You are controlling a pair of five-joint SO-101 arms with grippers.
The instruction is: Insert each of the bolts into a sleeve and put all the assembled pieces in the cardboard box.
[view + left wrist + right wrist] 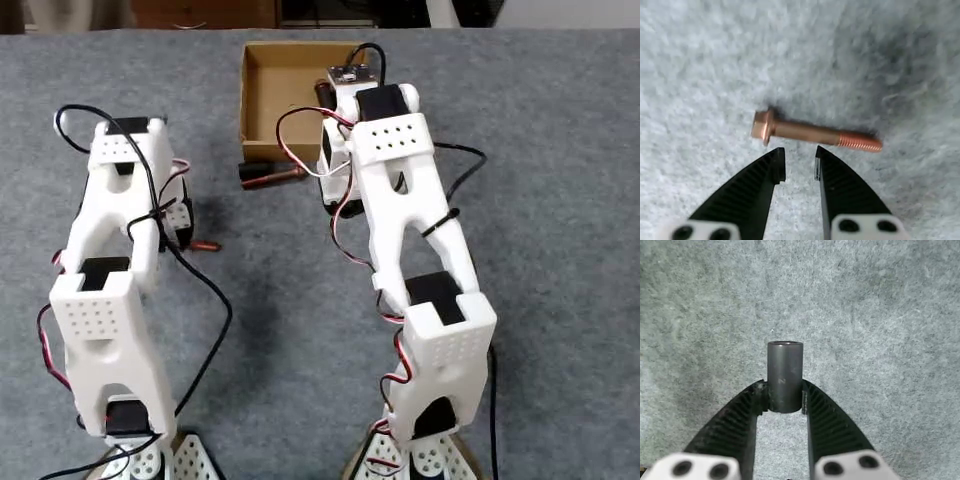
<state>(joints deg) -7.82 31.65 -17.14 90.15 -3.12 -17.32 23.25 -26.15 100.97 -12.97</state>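
- Two arms sit side by side on a grey mat (560, 150), and each one has its own job.
- The left gripper (800, 162) hangs just over a copper bolt (815, 132) that lies flat on the mat. Its jaws are only a little bit apart and hold nothing. The bolt is close in front of the tips and does not touch them.
- The right gripper (785, 399) squeezes a dark sleeve (785, 372) by one end. The sleeve's open hole points away from the gripper.
- The cardboard box (280, 90) sits at the far side of the table, near the right arm. Just outside it lie another bolt and sleeve side by side — they look separate, but I can't be sure.
- I think the step is this: pick up the loose bolt so it can go into the held sleeve.
- Next, the left gripper needs to go down around the bolt's middle and close. Then the threaded end must line up with the sleeve's hole — a small miss and it will bump the rim.
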